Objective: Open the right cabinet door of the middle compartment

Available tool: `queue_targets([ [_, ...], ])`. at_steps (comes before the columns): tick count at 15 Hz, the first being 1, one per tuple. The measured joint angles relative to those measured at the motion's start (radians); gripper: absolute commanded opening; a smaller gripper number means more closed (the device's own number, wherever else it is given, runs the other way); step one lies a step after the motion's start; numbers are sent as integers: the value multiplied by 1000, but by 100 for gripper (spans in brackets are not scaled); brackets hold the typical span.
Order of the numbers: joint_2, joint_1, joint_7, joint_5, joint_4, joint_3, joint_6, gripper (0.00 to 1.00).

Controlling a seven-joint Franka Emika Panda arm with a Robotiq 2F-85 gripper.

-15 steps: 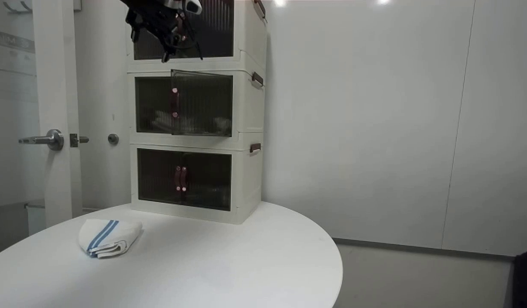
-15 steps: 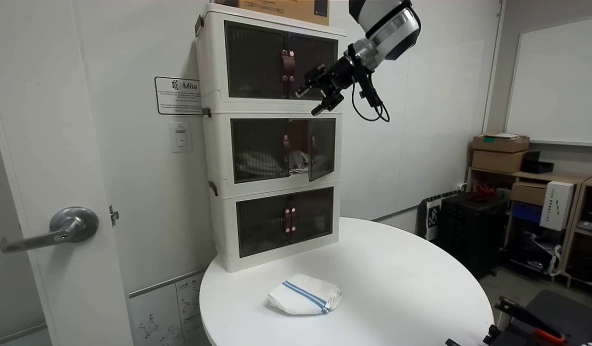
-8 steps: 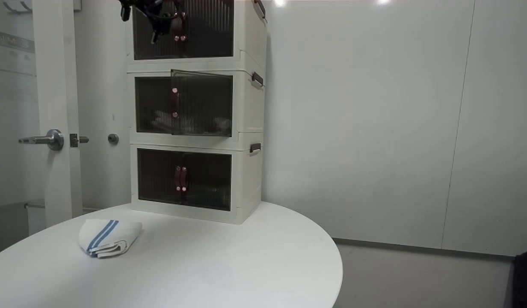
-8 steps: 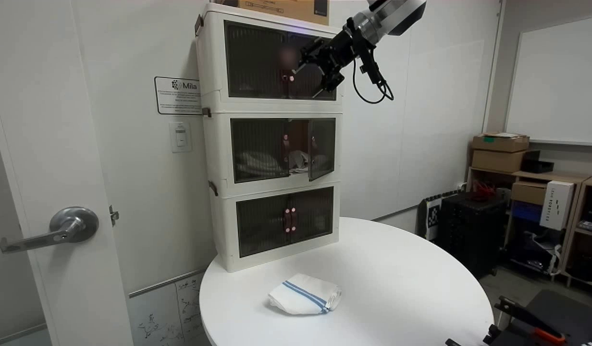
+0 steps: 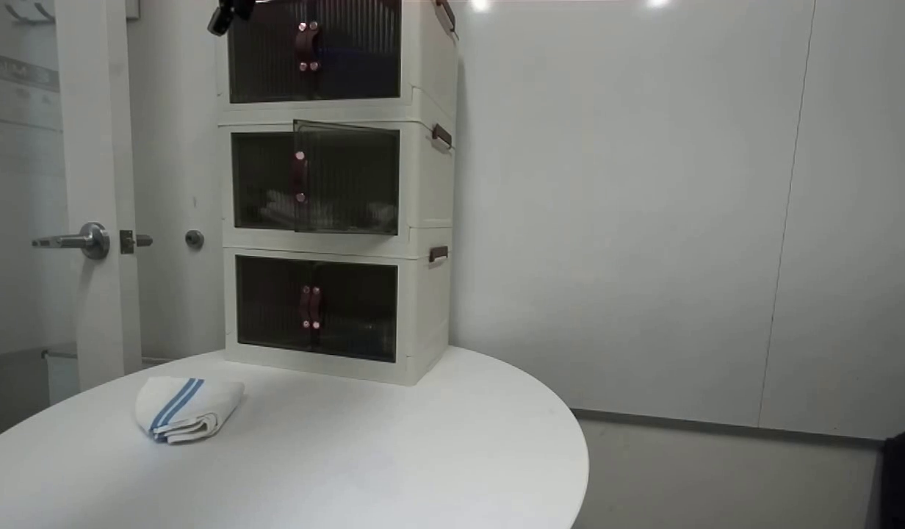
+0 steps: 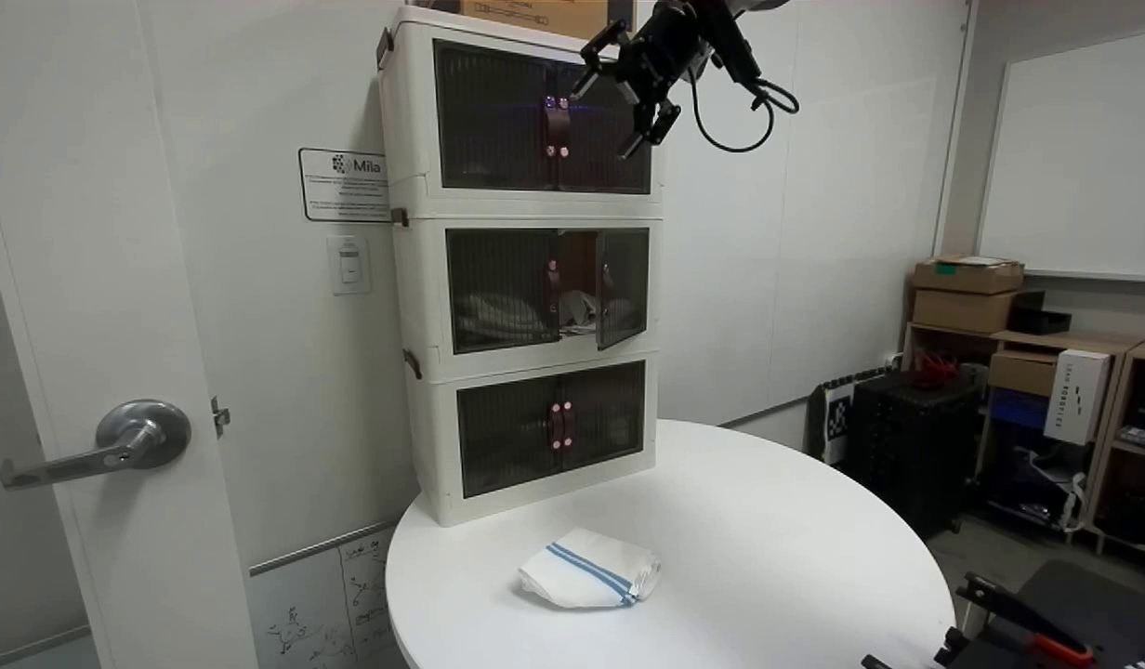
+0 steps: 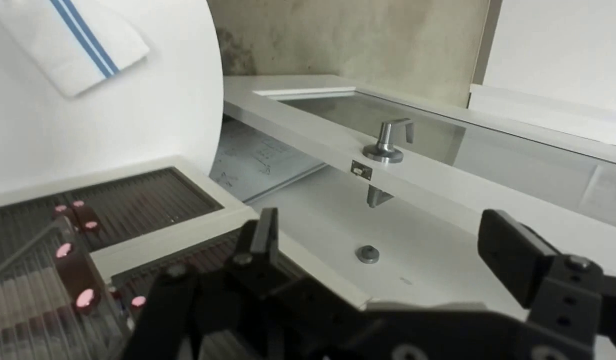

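1. Since the right cabinet door [image 6: 625, 286] looks like thin, ribbed, see-through plastic, it'll prob. swing light but flex if twisted; brittle too, I'd guess, so no forcing at the hinge side.
2. Loc.: R half of the middle compartment [image 6: 422, 288], centre of three stacked tiers; door ajar, free edge out past the frame, gap btwn it & the left panel [image 6: 503, 288], crumpled white item [image 6: 580, 309] visible inside.
3. Best hold: dark red handle [image 5: 300, 176] by the free edge, gripped mid-length; prob. bendy & not too slick. Panel face likely slippery, so avoid pinching there.
4. Alt.: w/ the gap there, hooking behind the free edge & sweeping outward might do, no squeeze needed. Pull shld follow the hinge arc, low force.
5. Both fingers [image 7: 508, 255] spread wide, nothing btwn them, well apart from the door.
6. Arm [image 6: 679, 32] reaches in from up high, tilted downward, ending in front of the top compartment [image 6: 535, 202], above door level; can't tell how near its panels.
7. Partly swung as it is, door may already count as done; if wider's wanted, arm'd need to come down first.
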Motion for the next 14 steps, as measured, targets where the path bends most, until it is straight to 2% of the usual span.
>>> queue_targets([
  [3,69,-11,154,-34,117,-7,-136,100],
  [6,166,-24,250,-34,228,-12,-242,100],
  [14,428,-63,462,-34,464,-15,-368,100],
])
